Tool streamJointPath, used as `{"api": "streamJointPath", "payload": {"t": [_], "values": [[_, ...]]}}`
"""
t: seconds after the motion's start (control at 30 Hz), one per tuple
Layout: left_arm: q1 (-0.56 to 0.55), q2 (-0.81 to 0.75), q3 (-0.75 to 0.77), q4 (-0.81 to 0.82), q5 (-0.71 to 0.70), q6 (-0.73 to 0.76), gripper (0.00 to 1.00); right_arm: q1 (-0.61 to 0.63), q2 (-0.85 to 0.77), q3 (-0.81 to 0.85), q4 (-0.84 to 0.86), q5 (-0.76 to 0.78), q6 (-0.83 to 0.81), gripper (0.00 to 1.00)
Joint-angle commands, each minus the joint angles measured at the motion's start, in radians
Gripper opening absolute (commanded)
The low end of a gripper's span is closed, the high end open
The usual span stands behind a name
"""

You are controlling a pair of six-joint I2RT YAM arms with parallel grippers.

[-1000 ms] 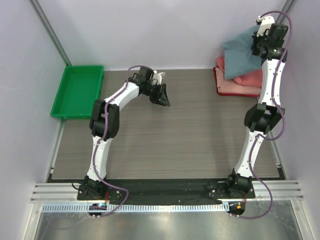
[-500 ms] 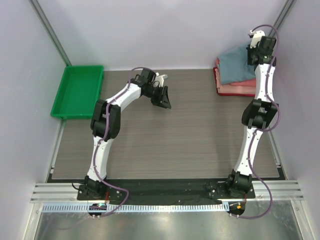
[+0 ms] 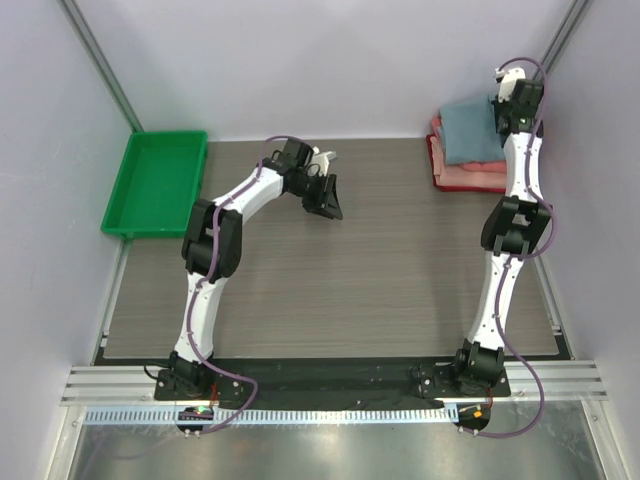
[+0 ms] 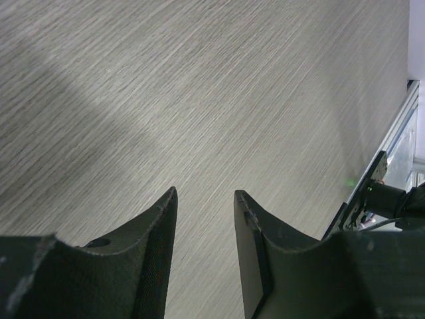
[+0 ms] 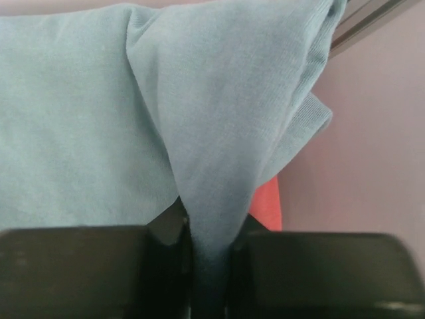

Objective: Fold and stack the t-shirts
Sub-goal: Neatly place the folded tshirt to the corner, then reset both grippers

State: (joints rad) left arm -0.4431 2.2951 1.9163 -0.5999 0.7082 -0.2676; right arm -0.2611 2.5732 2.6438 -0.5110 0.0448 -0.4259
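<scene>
While left gripper [image 4: 206, 193] hangs half-open, empty above the table [image 4: 199, 80], right gripper [image 5: 211, 231] pinches the blue-grey t-shirt [image 5: 86, 119].

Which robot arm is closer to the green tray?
Left. The left gripper hangs open over the table, right of the green tray and apart from it. The right gripper is across the table, pinching the blue-grey t-shirt.

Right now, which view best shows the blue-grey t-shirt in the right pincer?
Right wrist: the blue-grey t-shirt fills the frame, with a fold pinched in the right pincer. Top external shows it small, lying on the pink stack, the grip hidden by the wrist. Left wrist shows only tabletop.
</scene>
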Motion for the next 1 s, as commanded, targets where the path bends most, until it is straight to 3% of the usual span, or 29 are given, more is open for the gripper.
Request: {"api": "streamJointPath", "payload": {"t": [0.0, 0.07, 0.1, 0.13, 0.23, 0.33, 0.43, 0.47, 0.53, 0.57, 0.6, 0.7, 0.73, 0.8, 0.83, 0.97], "values": [[-0.006, -0.056, 0.007, 0.003, 0.002, 0.011, 0.41, 0.0, -0.011, 0.024, 0.13, 0.108, -0.036, 0.21], [-0.006, -0.057, 0.012, 0.002, 0.005, 0.008, 0.41, 0.008, -0.025, -0.005, 0.192, 0.197, -0.05, 0.55], [-0.005, -0.057, 0.013, 0.003, 0.005, 0.005, 0.41, 0.023, -0.037, -0.019, 0.225, 0.327, -0.06, 0.92], [-0.005, -0.057, 0.019, 0.003, 0.005, 0.005, 0.41, 0.031, -0.068, -0.031, 0.251, 0.38, -0.066, 0.99], [0.006, -0.066, 0.033, 0.002, 0.007, 0.002, 0.43, 0.063, -0.18, -0.085, 0.264, 0.469, -0.045, 1.0], [0.027, -0.086, 0.055, -0.011, -0.007, 0.018, 0.46, 0.101, -0.299, -0.134, 0.182, 0.416, 0.027, 1.0], [0.05, -0.118, 0.096, -0.04, -0.085, 0.063, 0.53, 0.167, -0.436, -0.322, 0.169, 0.264, 0.067, 1.0], [0.055, -0.129, 0.108, -0.05, -0.11, 0.079, 0.57, 0.187, -0.532, -0.472, 0.186, 0.233, 0.076, 1.0], [0.063, -0.158, 0.153, -0.061, -0.202, 0.126, 0.76, 0.235, -0.622, -0.623, 0.189, 0.082, 0.091, 1.0], [0.066, -0.167, 0.17, -0.066, -0.238, 0.143, 0.84, 0.29, -0.675, -0.778, 0.204, 0.058, 0.11, 1.0], [0.067, -0.19, 0.193, -0.072, -0.298, 0.163, 1.0, 0.316, -0.765, -0.861, 0.23, 0.026, 0.134, 1.0], [0.069, -0.223, 0.211, -0.069, -0.426, 0.226, 1.0, 0.393, -0.913, -1.103, 0.311, -0.097, 0.294, 1.0], [0.067, -0.239, 0.208, -0.067, -0.532, 0.234, 1.0, 0.408, -0.936, -1.142, 0.33, -0.106, 0.337, 1.0], [0.069, -0.256, 0.185, -0.061, -0.64, 0.246, 1.0, 0.468, -0.97, -1.226, 0.335, -0.05, 0.471, 1.0], [0.069, -0.273, 0.17, -0.058, -0.739, 0.245, 1.0, 0.489, -0.995, -1.249, 0.336, 0.01, 0.495, 1.0], [0.067, -0.347, 0.072, -0.048, -0.875, 0.248, 1.0, 0.54, -1.05, -1.324, 0.338, 0.108, 0.521, 1.0]]}}
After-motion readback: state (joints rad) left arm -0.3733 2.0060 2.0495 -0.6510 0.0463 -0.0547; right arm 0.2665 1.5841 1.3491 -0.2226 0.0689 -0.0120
